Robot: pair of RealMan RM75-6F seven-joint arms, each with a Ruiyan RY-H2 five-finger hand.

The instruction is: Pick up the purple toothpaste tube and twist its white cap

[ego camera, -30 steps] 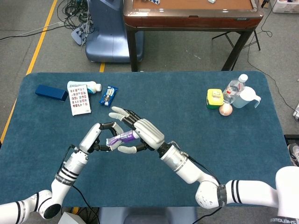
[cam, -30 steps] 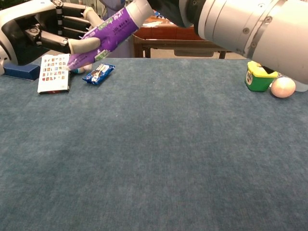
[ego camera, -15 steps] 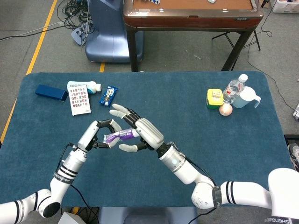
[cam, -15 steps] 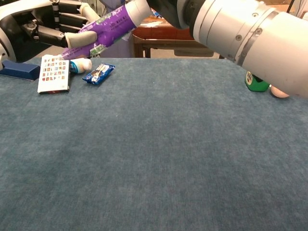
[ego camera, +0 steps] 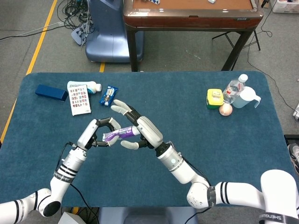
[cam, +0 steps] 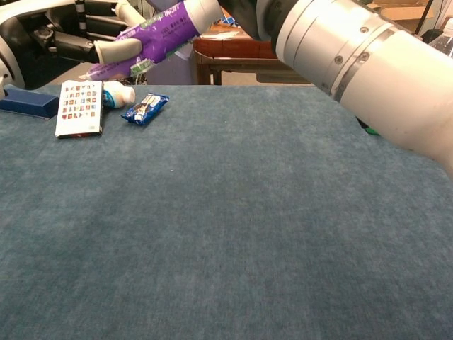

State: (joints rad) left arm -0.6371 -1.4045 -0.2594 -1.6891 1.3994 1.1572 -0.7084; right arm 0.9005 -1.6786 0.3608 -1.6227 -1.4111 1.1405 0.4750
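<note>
The purple toothpaste tube [ego camera: 119,134] is held in the air over the left middle of the blue table [ego camera: 196,154], between both hands. My left hand [ego camera: 99,132] grips its flat tail end, fingers curled around it. From the other side my right hand [ego camera: 138,131] is open at the end with the white cap [cam: 202,10], while some of its fingers stay spread upward. In the chest view the tube [cam: 152,37] slants across the top left, from my left hand [cam: 60,35] up to the right arm [cam: 340,49]. The cap is mostly in view beside the right hand.
At the back left lie a blue box [ego camera: 51,92], a printed card [ego camera: 79,99], a white bottle [ego camera: 91,86] and a blue snack packet [ego camera: 109,95]. At the back right stand a yellow-green container [ego camera: 214,98], a pale ball [ego camera: 226,109], a water bottle [ego camera: 233,88] and a white jug [ego camera: 247,98].
My left hand has lifted the tube a little and carried it farther from me. In the chest view my right arm now covers the yellow-green container and the ball.
</note>
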